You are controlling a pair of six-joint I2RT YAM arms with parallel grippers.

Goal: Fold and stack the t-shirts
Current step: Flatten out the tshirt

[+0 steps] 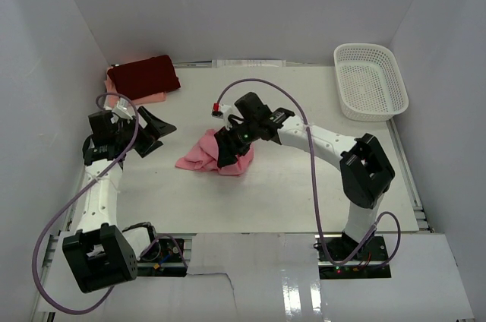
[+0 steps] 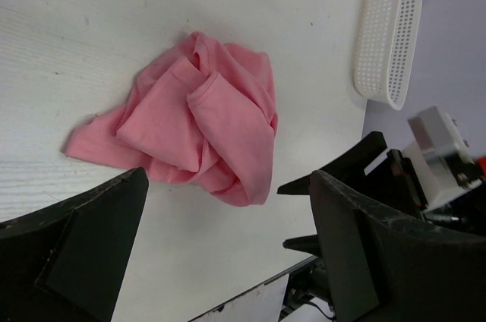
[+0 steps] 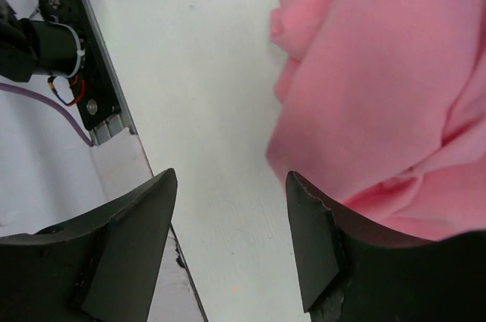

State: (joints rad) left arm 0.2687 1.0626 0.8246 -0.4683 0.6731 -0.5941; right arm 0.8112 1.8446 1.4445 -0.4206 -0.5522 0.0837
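salmon-pink t-shirt [image 1: 196, 159] lies crumpled mid tabletop [image 1: 304, 185]. right gripper [image 3: 231, 178] sits at its edge, jaws part open, nothing btwn them. left gripper [image 2: 228, 178] wide, empty, apart from shirt. maroon t-shirt [image 1: 143, 76] lies folded on peach-pink t-shirt [image 1: 137, 99] in far-left corner. white mesh basket [image 1: 370, 80] far right.

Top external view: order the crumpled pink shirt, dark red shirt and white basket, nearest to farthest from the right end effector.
1. Crumpled pink shirt, centre, right under the right end effector.
2. Dark red shirt, far left corner.
3. White basket, far right corner.
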